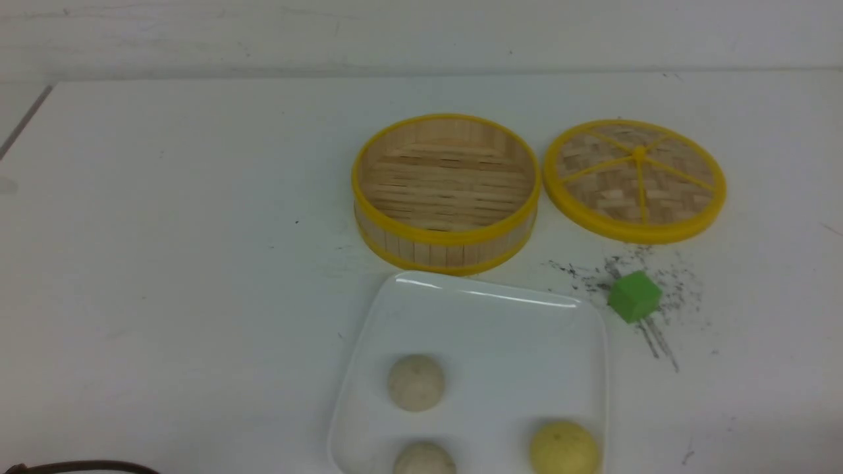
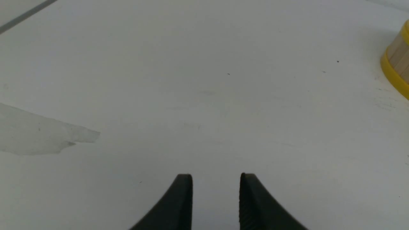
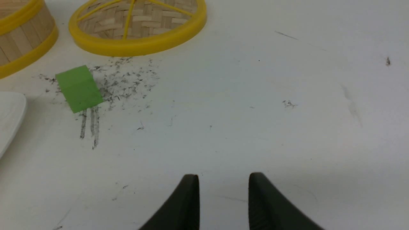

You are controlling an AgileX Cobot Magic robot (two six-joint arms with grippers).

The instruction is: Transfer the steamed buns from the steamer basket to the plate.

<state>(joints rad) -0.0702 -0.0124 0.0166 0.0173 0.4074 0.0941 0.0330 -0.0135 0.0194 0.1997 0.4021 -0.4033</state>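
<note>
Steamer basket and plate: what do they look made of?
Steamer basket: pale wooden slats, matte, with smooth yellow rims that look like plastic. Plate: glossy white, likely ceramic or melamine, going by the bright highlights along its raised rim.

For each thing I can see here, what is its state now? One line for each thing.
steamer basket: uncovered, empty, upright on the table.
lid: off the basket, lying flat beside it.
plate: holds three buns.
beige buns: two, resting on the plate, apart.
yellow bun: resting on the plate.
green cube: on the table, untouched.
left gripper: open, holding nothing.
right gripper: open, holding nothing.
</note>
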